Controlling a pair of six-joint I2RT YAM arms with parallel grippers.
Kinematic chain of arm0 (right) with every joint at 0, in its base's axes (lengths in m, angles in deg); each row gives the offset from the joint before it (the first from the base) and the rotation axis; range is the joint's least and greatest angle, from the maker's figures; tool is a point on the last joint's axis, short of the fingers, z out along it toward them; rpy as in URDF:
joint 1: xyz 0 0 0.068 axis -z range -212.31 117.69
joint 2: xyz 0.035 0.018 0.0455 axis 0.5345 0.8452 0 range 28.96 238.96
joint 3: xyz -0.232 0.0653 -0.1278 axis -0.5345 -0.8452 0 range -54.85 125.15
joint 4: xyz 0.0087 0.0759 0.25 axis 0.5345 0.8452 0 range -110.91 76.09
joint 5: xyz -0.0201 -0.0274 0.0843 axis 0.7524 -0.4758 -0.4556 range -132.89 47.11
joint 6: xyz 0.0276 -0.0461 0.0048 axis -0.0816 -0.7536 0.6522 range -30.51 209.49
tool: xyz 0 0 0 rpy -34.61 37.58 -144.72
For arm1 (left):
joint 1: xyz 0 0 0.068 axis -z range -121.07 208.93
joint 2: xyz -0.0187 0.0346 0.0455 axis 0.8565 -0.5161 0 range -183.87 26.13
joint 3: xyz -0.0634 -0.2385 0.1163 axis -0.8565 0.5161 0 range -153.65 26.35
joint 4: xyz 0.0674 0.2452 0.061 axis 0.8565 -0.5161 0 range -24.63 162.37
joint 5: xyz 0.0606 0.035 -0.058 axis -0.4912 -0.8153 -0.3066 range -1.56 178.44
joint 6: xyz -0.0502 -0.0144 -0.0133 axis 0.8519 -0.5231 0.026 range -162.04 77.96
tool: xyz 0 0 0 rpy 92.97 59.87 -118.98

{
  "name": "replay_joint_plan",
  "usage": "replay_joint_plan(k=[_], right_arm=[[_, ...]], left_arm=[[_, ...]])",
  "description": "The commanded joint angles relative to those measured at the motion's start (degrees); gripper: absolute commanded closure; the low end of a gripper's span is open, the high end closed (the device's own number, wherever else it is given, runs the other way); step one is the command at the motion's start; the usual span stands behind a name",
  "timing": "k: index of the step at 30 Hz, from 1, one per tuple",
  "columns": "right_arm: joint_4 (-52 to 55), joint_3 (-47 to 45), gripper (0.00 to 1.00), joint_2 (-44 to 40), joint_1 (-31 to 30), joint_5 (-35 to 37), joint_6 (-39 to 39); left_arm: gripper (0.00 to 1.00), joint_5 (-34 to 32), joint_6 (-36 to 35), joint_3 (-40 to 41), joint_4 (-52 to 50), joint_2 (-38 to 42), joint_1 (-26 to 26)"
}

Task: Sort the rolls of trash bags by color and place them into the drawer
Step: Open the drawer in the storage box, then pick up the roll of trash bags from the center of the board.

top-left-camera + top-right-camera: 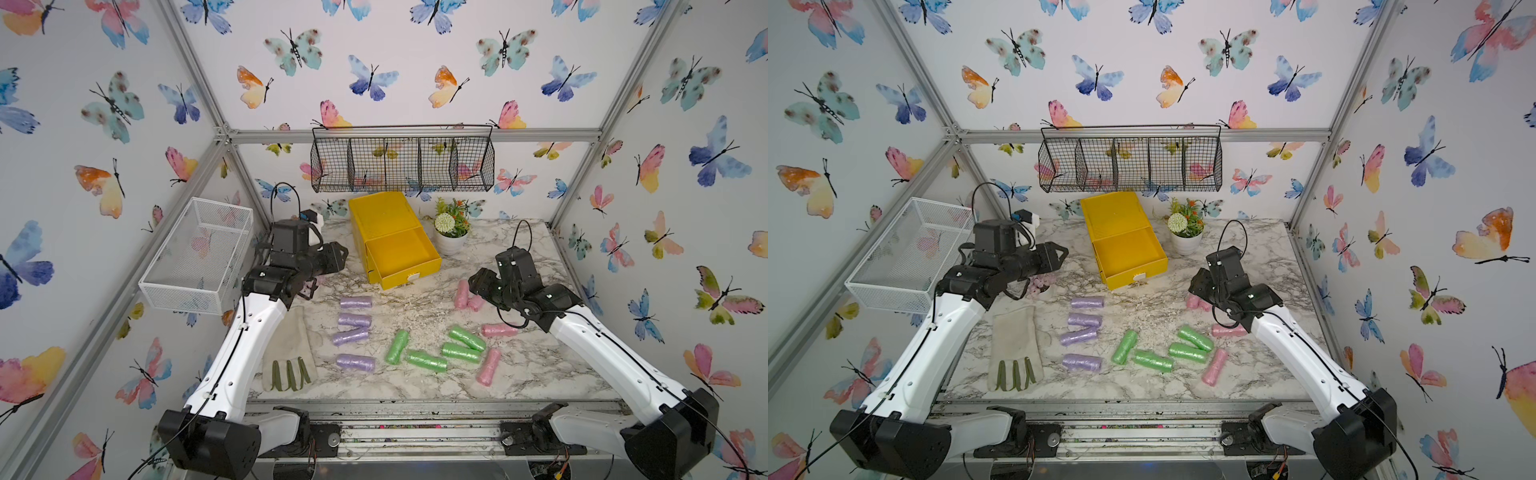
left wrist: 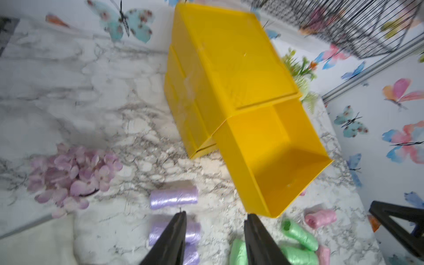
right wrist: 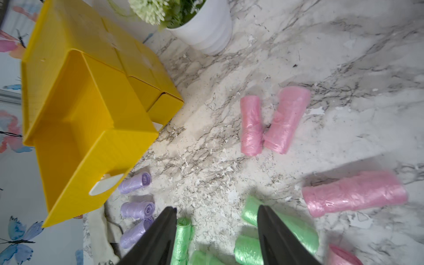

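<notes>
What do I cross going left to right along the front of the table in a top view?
In a top view: beige work glove with green-striped fingers → frontmost lilac crinkly plastic roll → slanted bright green plastic roll → green roll lying beside it → frontmost pale pink plastic roll.

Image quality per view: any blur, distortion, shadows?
Left wrist: slightly blurred, the yellow drawer unit and flower cluster a little soft. Right wrist: mostly sharp; the nearest pink roll slightly smeared, soft shadow beside it. Both top views: sharp, evenly lit, no glare on the table; wide-angle stretch toward the edges.
</notes>
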Motion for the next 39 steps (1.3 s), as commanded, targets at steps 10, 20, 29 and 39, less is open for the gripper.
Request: replay_joint_plan(k=[10, 20, 29, 39], right_arm=[[1.3, 1.3, 0.38, 11.3, 4.5, -7.8, -4.9], [-0.7, 10.4, 0.46, 25.6, 8.8, -11.8, -7.9], [3.0, 18.0, 0.45, 34.5, 8.8, -8.1, -9.9], [2.4, 18.3, 0.44, 39.3, 8.8, -7.8, -10.3]], left_arm=[[0.54, -0.6, -2.0, 14.9, 2.4, 8.8, 0.1], [0.54, -2.6, -2.5, 19.6, 4.6, 9.6, 0.1], [0.53, -3.1, -2.8, 22.7, 6.2, 9.7, 0.0], [0.53, -4.1, -3.3, 22.8, 5.9, 10.0, -0.3]])
